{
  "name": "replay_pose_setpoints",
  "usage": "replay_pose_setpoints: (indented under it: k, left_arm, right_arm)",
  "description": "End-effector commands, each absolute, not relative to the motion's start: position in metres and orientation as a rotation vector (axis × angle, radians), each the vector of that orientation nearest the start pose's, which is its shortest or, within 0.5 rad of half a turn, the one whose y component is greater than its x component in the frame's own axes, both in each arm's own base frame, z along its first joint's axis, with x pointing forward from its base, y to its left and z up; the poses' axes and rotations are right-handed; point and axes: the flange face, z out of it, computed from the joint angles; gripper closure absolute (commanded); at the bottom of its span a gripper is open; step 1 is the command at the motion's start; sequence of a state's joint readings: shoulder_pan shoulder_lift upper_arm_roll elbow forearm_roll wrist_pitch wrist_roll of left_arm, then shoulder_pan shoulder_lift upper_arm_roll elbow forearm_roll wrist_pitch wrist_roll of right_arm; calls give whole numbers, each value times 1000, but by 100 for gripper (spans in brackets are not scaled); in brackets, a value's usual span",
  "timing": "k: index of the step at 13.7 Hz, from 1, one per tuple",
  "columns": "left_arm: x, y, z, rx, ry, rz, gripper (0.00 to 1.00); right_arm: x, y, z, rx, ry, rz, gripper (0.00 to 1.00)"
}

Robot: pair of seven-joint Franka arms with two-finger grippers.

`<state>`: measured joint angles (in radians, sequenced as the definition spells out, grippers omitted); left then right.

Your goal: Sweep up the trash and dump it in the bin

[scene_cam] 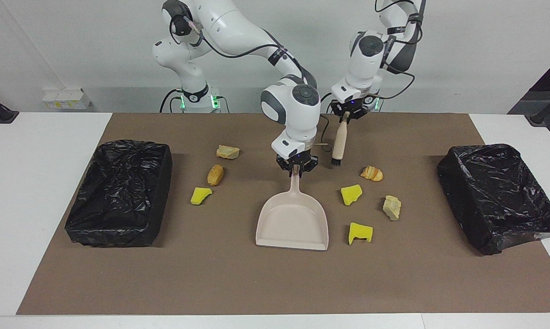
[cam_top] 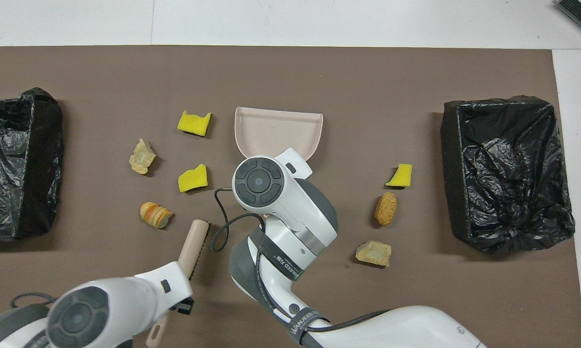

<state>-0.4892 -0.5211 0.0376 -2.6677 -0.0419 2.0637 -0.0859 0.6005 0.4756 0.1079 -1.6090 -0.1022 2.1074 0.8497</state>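
A beige dustpan (scene_cam: 293, 219) is laid flat on the brown mat (scene_cam: 238, 283) in the middle of the table, with its handle pointed toward the robots. The tip of the handle is pinched by the right gripper (scene_cam: 296, 167), whose fingers are pressed onto it from both sides. A brush (scene_cam: 338, 142) with a pale handle and dark bristles is held up in the air by the left gripper (scene_cam: 346, 112), which is clamped on the top of the handle; the bristles are hung down over the mat, beside the dustpan handle. Seven bits of trash are spread on the mat. Toward the left arm's end are found a striped orange lump (scene_cam: 371, 173), a yellow sponge chunk (scene_cam: 350, 194), a tan rock (scene_cam: 392, 207) and a second yellow sponge chunk (scene_cam: 360, 232), which is set just beside the mouth of the dustpan. Toward the right arm's end are found a beige rock (scene_cam: 227, 151), an orange-brown lump (scene_cam: 215, 174) and a third yellow chunk (scene_cam: 200, 195). None of the trash is touched by the dustpan or the brush. Two bins lined with black bags are placed at the ends of the mat, one bin (scene_cam: 119, 194) at the right arm's end and the other bin (scene_cam: 499, 196) at the left arm's end.
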Motion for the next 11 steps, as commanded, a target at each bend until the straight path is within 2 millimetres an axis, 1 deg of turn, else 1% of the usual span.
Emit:
replay_pose_setpoints:
  k: [1, 2, 3, 4, 5, 6, 7, 8, 9, 10, 11]
  left_arm:
    - [348, -98, 398, -3143, 593, 114, 100]
    - [366, -83, 400, -3144, 601, 113, 100]
    - [385, -73, 402, -3144, 605, 119, 100]
    - [404, -63, 408, -3147, 581, 105, 100]
    - [418, -52, 411, -3155, 537, 98, 100]
    - [425, -40, 412, -3167, 459, 86, 100]
    - [424, -33, 408, -3180, 358, 99, 100]
    - [419, -33, 406, -3189, 205, 135, 100]
    - [413, -37, 404, -3187, 38, 184, 100]
    - [408, -39, 401, -3174, -94, 226, 100]
    - [403, -42, 394, -3161, -201, 238, 100]
  right_arm:
    - [521, 431, 371, -3128, 155, -107, 100]
    - [519, 430, 385, -3123, 124, -130, 100]
    - [521, 424, 400, -3114, 66, -155, 100]
    - [528, 411, 418, -3108, -21, -184, 100]
    - [534, 400, 430, -3102, -140, -206, 100]
    - [538, 392, 438, -3096, -320, -219, 100]
    - [542, 382, 436, -3084, -552, -197, 100]
    - [545, 376, 435, -3046, -771, -180, 100]
    - [549, 369, 432, -3013, -884, -146, 100]
    - [552, 361, 430, -2992, -969, -126, 100]
    - [555, 356, 428, -2951, -1110, -111, 100]
